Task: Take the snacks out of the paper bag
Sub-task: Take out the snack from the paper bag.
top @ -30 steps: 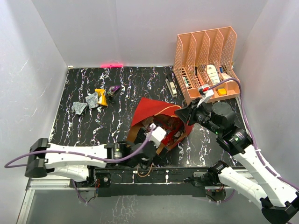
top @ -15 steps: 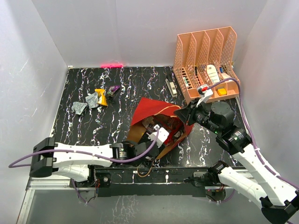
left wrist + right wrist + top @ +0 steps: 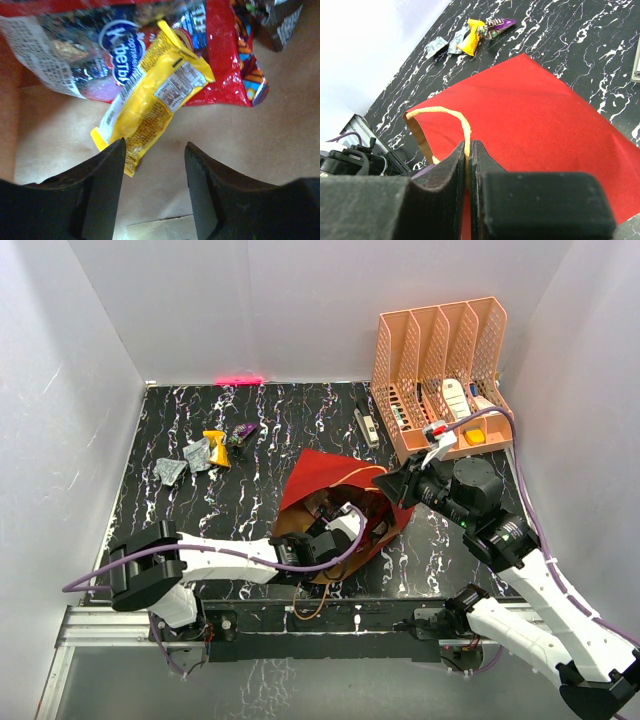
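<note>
Left wrist view: a yellow packet [image 3: 155, 97] lies slantwise on the kraft floor of the paper bag [image 3: 240, 145], its upper end overlapping a glossy red bag [image 3: 225, 70]; a silver-grey packet [image 3: 275, 20] is cut off at the corner. The left gripper [image 3: 153, 148] is inside the bag mouth, jaws apart and holding nothing; the packet's lower end is close by one finger, contact not discernible. Right wrist view: the right gripper [image 3: 468, 145] is pinched shut on the cord handle [image 3: 450, 111], propping the mouth. From above, the bag lies mid-tabletop [image 3: 300, 410], mouth toward the arms; loose packets [image 3: 215, 447] sit well apart at far left. Judgement: push in slightly, straddle the yellow packet across its narrow width, close on it alone; avoid snagging kraft or the red bag; withdraw straight along the opening, handle kept lifted.
</note>
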Controlling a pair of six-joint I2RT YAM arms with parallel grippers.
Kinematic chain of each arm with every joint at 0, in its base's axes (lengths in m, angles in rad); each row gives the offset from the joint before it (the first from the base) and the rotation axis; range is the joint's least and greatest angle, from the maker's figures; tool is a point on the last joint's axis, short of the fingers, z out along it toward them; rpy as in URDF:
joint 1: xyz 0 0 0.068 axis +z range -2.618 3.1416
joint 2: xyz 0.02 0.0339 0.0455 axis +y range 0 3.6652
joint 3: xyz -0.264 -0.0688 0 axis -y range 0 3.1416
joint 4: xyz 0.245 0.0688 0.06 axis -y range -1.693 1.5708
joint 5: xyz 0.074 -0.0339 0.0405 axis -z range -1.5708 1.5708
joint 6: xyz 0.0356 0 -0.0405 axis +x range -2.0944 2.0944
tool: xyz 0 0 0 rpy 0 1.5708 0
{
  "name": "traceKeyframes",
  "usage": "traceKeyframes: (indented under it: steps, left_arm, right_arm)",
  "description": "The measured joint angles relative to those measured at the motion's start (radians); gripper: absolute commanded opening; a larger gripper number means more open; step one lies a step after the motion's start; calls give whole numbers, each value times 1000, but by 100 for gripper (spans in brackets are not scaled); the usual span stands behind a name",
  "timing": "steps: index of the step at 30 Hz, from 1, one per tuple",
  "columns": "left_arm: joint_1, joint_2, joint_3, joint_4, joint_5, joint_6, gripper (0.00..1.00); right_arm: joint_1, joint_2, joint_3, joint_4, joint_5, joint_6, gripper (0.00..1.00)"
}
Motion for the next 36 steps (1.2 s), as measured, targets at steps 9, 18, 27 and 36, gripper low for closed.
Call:
traceKeyframes:
  steps: [9,18,27,36]
  left_arm:
    - [8,74,-39,52,13,-10,69]
    - [24,150,-8,73,-35,-35,41]
    - [33,174,15,29,-49,-20,3]
    - [32,74,13,-66,5,-52,0]
  right_arm:
    - [0,-1,2,-7,-3,6,7]
    - [0,-1,5,-7,-12,11,7]
    - [0,-11,5,-14,-11,12,7]
    - [0,-5,5,-14,-10,12,7]
